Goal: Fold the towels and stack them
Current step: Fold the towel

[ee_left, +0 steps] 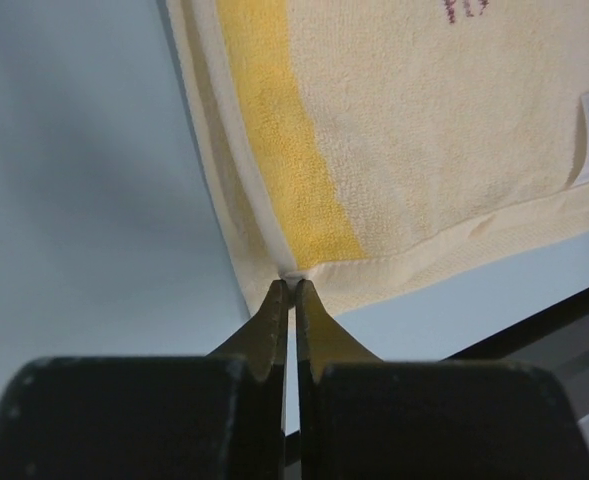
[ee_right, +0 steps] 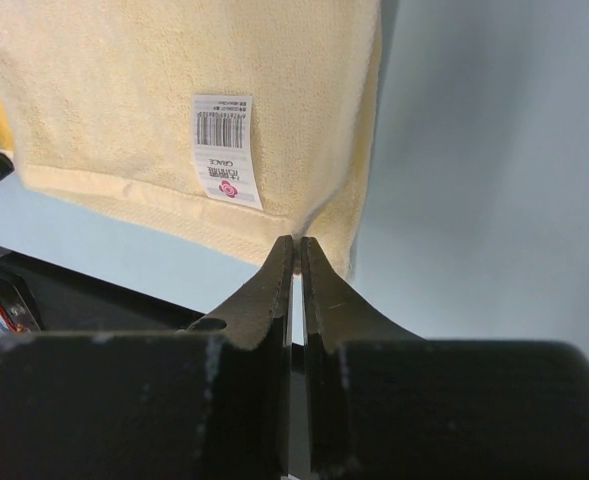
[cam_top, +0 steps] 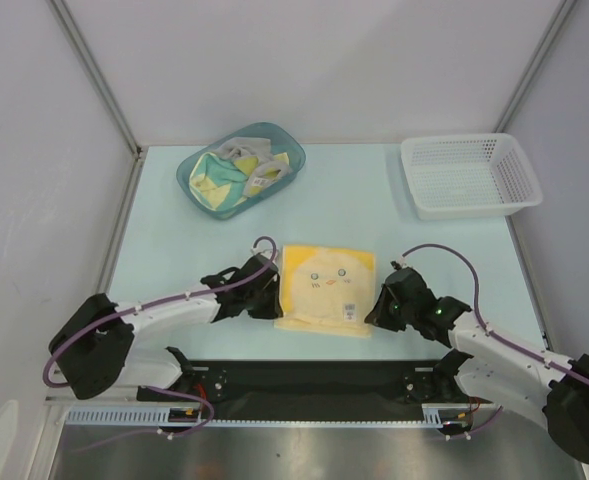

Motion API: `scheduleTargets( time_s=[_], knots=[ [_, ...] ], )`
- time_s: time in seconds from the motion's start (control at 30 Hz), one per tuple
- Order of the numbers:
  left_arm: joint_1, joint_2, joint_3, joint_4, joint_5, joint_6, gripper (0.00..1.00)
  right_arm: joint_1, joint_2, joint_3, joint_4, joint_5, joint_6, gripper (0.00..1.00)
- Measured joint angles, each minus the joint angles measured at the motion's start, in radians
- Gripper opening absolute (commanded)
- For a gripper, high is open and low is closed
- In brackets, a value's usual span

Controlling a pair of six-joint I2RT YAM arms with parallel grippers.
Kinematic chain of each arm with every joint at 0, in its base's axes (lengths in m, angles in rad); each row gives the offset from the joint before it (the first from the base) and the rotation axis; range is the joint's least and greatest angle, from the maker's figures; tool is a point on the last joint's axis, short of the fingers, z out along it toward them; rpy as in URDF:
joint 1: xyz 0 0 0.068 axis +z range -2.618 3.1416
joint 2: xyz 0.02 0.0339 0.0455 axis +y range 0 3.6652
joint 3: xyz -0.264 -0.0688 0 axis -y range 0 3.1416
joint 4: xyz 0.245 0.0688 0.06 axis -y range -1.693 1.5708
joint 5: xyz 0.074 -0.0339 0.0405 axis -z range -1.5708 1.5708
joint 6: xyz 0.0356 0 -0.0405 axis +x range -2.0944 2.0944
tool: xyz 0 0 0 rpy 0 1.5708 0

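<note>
Towel (cam_top: 324, 287) is lying flat just ahead of left gripper (ee_left: 294, 286) and right gripper (ee_right: 296, 242), each pinching a near corner, probably readying a forward fold.

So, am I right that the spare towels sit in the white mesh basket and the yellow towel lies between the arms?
Not quite: the top view shows the spare towels in the teal tub; the white mesh basket is empty. The yellow towel part is right.
</note>
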Motion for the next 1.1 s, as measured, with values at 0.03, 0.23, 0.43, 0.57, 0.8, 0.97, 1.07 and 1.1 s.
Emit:
scheduleTargets(
  time_s=[0.03, 0.23, 0.43, 0.57, 0.8, 0.97, 1.07, 1.1],
  knots=[
    [0.0, -0.003, 0.012, -0.014, -0.001, 0.0, 0.0, 0.0, -0.002, 0.004, -0.005, 0.0, -0.004, 0.0],
    [-0.003, -0.049, 0.103, -0.108, -0.018, 0.001, 0.0, 0.0, -0.025, 0.074, -0.06, 0.003, -0.037, 0.0],
    [-0.01, -0.168, 0.091, -0.153, -0.02, -0.001, 0.01, 0.0, -0.132, 0.079, -0.082, -0.036, -0.047, 0.0],
    [-0.011, -0.205, -0.014, -0.136, -0.002, -0.01, 0.0, 0.001, -0.193, -0.033, -0.077, -0.061, -0.027, 0.0],
    [-0.017, -0.16, -0.095, -0.073, 0.051, -0.028, 0.0, 0.005, -0.193, -0.111, -0.06, -0.081, 0.002, 0.0],
    [-0.017, -0.148, -0.101, -0.041, 0.051, -0.027, 0.0, 0.005, -0.191, -0.114, -0.051, -0.078, 0.002, 0.0],
    [-0.017, -0.124, -0.102, -0.028, 0.052, -0.027, 0.14, 0.005, -0.193, -0.119, -0.051, -0.071, 0.003, 0.08],
    [-0.017, -0.116, -0.102, -0.026, 0.054, -0.028, 0.24, 0.005, -0.193, -0.121, -0.051, -0.069, 0.003, 0.14]
  ],
)
